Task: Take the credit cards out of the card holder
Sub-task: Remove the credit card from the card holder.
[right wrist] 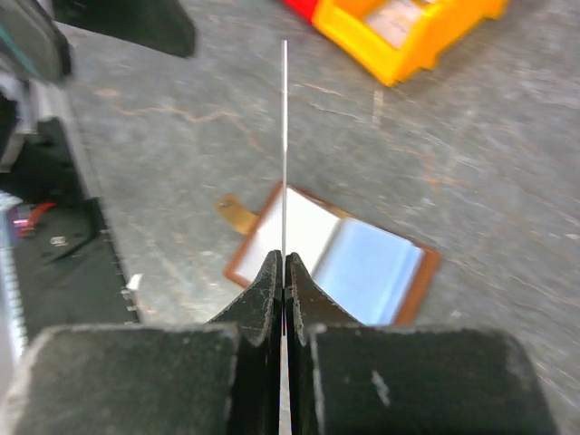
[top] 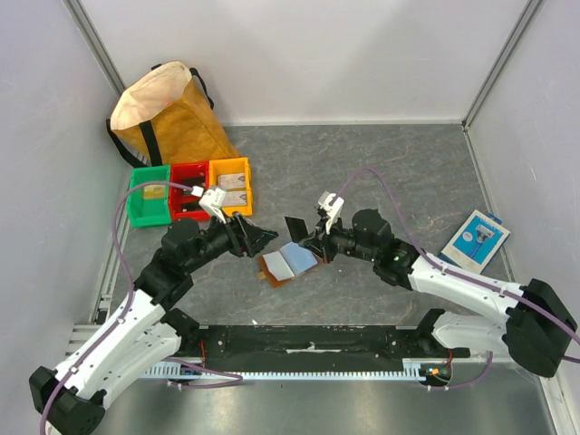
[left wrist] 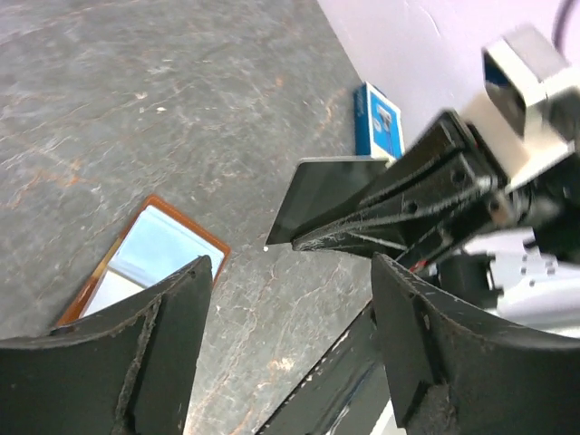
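One dark credit card [top: 295,226] pinched in the right end effector [right wrist: 285,267] over the card holder [top: 288,263]; left end effector [left wrist: 290,265] spread.

Three plastic bins stand in a touching row beyond the left fingers [left wrist: 163,344] and off to their left: a green bin [top: 149,214], a red bin [top: 190,167] and a yellow bin [top: 229,163], the yellow one nearest them. The yellow bin holds two pale, flat items. Farther out behind the bins, a tan bag [top: 168,113] with black straps sits in the corner, its mouth open. A blue-and-white packet [top: 475,239] lies flat well to the right of the right fingers [right wrist: 258,299], near the wall. All rest on a grey stone-patterned table [top: 408,163].
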Motion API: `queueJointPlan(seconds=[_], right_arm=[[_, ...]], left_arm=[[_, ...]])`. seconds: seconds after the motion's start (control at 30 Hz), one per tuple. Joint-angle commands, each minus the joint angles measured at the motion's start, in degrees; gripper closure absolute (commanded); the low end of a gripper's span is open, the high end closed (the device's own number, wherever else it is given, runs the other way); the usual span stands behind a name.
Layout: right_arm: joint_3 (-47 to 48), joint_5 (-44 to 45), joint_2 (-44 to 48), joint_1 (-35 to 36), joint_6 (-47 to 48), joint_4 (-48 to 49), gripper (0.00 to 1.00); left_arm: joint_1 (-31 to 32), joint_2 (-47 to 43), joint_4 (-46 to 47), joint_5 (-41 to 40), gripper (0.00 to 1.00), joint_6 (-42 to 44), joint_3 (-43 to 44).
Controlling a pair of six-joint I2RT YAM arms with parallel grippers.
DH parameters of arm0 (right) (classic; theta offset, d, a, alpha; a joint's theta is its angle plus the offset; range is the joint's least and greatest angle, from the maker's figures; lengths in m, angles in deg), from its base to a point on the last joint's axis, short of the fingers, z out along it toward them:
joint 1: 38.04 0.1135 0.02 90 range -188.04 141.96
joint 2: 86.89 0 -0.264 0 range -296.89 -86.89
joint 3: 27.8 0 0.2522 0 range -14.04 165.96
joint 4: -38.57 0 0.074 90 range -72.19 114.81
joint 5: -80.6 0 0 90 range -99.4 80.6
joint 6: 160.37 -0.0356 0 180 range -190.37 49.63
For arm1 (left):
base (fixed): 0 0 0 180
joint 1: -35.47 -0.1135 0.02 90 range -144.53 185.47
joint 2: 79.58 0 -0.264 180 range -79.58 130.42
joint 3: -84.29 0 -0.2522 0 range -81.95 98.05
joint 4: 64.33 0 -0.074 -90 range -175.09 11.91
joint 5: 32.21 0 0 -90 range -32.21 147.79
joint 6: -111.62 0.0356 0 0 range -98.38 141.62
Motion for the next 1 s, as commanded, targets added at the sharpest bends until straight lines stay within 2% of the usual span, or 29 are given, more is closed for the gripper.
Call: queueJointPlan(seconds=[0.0,0.13,0.3,0.43,0.6,0.77,0.97], right_arm=[[3.85,25.46,0.81,6.06,11.16,-9.56,1.0],[4.55,41.2,-0.6,13.36,15.82,-9.21,1.0],[3.85,56.42,-3.15,22.42,22.14,-3.16,1.0],[4.2,62.5,-5.69,27.52,26.89,-0.33,1.0],[4.73,67.51,-9.03,31.83,31.29,3.62,1.0],[5.96,72.43,-13.25,33.94,34.02,6.0,1.0],[6.93,77.88,-16.77,35.26,36.22,8.1,1.0]], left_arm=[[-0.17,-2.61,-9.05,-12.54,0.2,-16.85,2.71],[-0.17,-2.36,-8.71,-12.03,0.16,-25.4,2.71],[-0.17,1.32,-5.99,-7.73,0.15,-28.93,3.06],[-0.08,4.49,-3.0,-4.65,0.16,-30.25,2.45],[0.09,6.52,0.08,-2.18,0.22,-33.14,0.25],[0.62,7.05,1.05,-1.39,0.28,-33.85,-0.63],[0.88,7.14,1.22,-0.6,0.41,-34.82,-3.62]])
